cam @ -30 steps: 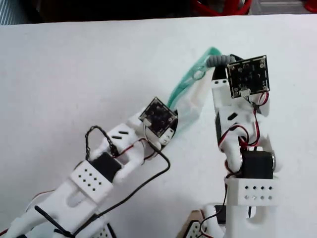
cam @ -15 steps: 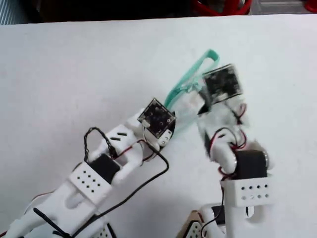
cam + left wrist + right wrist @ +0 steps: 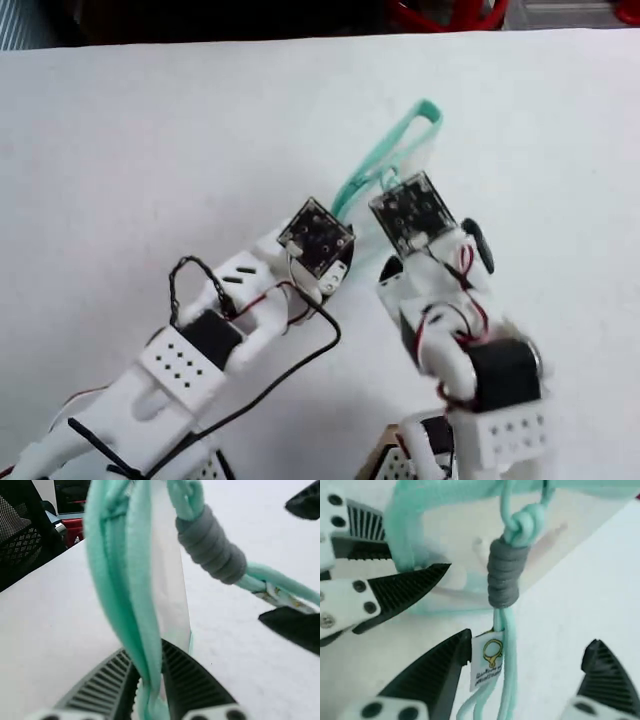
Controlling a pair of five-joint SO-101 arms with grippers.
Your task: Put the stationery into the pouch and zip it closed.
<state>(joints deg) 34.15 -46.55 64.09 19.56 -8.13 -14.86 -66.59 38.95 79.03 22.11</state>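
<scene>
The pouch [image 3: 384, 165] is clear plastic with a mint green zip band, standing on edge on the white table. In the left wrist view my left gripper [image 3: 148, 656] is shut on the pouch's green band [image 3: 131, 595] at its near end. The zip's cord carries a grey pull toggle [image 3: 504, 574], and a small printed tag [image 3: 488, 664] hangs below it. My right gripper [image 3: 527, 647] is open, with that cord hanging between its black fingers, close to one finger [image 3: 437, 672]. The left gripper's ribbed finger [image 3: 395, 591] shows just beside the pouch.
The white table [image 3: 150, 130] stretches wide to the left and far side. Both arms crowd together at the pouch in the middle. Red objects [image 3: 445, 12] sit beyond the table's far edge. A dark mesh chair [image 3: 22, 525] stands off the table.
The right arm has swung from the pouch's far end back along the zip band toward the left gripper. The left arm kept still, holding the pouch.
</scene>
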